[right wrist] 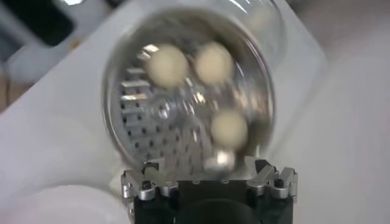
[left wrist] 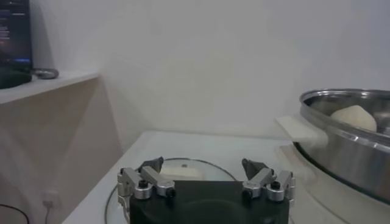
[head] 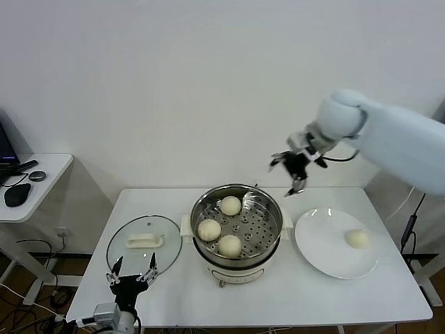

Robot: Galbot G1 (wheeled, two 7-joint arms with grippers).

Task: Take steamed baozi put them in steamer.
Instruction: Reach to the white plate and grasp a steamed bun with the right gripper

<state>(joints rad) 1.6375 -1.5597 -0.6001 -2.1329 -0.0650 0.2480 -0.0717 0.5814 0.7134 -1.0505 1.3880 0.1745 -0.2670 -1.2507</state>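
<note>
3 baozi (head: 230, 205) sit in the steamer (head: 271, 233); the last bun (head: 357, 239) is on the plate (head: 320, 250), right side. Right hand (head: 295, 169) hovers wide and empty above the steamer's far-right rim. Left hand (head: 131, 273) idles wide by the lid (head: 142, 240). The bun looks soft and light, so probably pinch its sides gently.

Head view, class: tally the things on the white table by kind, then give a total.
Baozi in the steamer: 3
Baozi on the plate: 1
Steamer: 1
Plate: 1
Glass lid: 1
Total: 7

Four baozi (head: 230, 205): three in one steamer (head: 203, 209), one on one plate (head: 316, 254); one lid (head: 125, 243).
</note>
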